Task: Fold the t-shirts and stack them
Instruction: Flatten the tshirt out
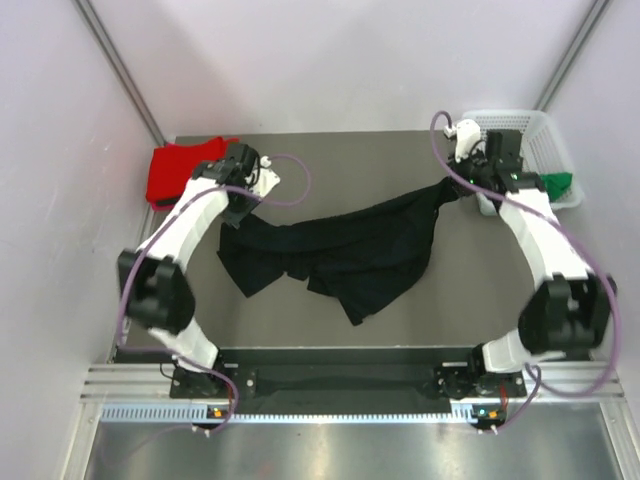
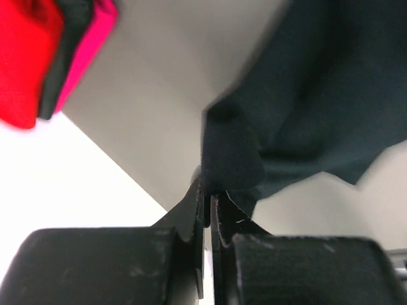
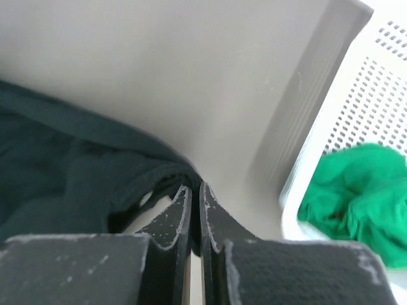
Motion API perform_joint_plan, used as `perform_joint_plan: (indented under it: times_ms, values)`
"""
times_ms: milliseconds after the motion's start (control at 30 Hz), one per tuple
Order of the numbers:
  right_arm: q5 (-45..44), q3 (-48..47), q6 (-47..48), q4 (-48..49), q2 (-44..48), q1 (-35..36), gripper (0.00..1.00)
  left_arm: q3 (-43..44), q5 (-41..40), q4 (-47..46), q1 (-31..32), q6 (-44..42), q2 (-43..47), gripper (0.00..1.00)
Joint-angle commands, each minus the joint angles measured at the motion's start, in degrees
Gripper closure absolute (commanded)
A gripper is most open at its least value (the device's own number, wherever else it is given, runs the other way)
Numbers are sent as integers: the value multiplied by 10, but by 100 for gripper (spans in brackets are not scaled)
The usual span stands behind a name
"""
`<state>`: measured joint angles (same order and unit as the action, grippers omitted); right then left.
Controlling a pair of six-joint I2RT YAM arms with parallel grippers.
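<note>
The left pincer (image 2: 206, 190) is clenched on a bunched edge of the black shirt (image 2: 318, 95). The right pincer (image 3: 194, 190) is likewise clenched on a hem of the same shirt at its other end. Between the two, the shirt hangs in a loose, rumpled band across the middle of the counter (image 1: 400, 160), and its lower part sags in folds toward the near side.

Beyond the left pincer, at the far left corner, a red shirt (image 1: 175, 170) lies in a compact pile. The left wrist view shows a second black shirt and a pink shirt (image 2: 89, 44) stacked against it. Which of the three lies on top, I cannot tell. Beyond the right pincer, at the far right corner, stands a white mesh basket (image 1: 520, 122) with a green shirt (image 3: 356, 197) crumpled inside.

By my reading the task is about half done. The red, pink and second black shirts look folded and stacked. The black one in the pincers is only being drawn out flat and is not yet folded. The green one waits in the basket.

The count is five shirts, two black and one each of red, pink and green, plus one basket and two pincers.
</note>
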<state>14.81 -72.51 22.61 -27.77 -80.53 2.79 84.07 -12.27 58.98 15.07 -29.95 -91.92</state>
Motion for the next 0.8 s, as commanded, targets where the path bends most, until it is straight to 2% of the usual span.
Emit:
perform_joint_plan:
  times_ms: [0,33,67,133,200,233,267,333,400,500,533,567,633,767]
  values:
    - [-14,-102,-27,52,-129,-23,100,99,-6,-62,-36,-14,-156,98]
    - [-16,-147,-29,52,-152,-23,100,135,2,-55,-42,-7,-186,89]
    - [-15,-162,-25,59,-187,-23,100,204,10,-44,-42,0,-232,73]
    - [-18,-195,-14,56,-209,-20,100,259,33,-46,-42,31,-251,59]
    - [-19,-200,-9,53,-214,-16,100,264,48,-78,-41,45,-227,51]
    - [-11,-196,-10,54,-209,-14,100,247,52,-93,-40,46,-210,49]
    - [-7,-190,-10,53,-198,-14,100,193,50,-112,-40,43,-175,48]
    - [-1,-157,-12,57,-182,-10,100,139,41,-135,-41,32,-140,49]
    - [8,-122,-19,62,-156,-10,100,51,43,-153,-42,11,-88,56]
    - [20,-90,-27,64,-134,-8,100,-35,57,-161,-44,-5,-42,63]
    - [23,-85,-27,62,-132,-6,100,-43,66,-153,-45,-11,-39,72]
    - [27,-84,-26,57,-128,-5,100,-48,87,-124,-45,-18,-45,76]
    - [27,-83,-26,53,-128,-3,100,-44,102,-88,-45,-24,-63,77]
    - [27,-96,-31,47,-138,-2,100,-30,120,-85,-46,-34,-133,76]
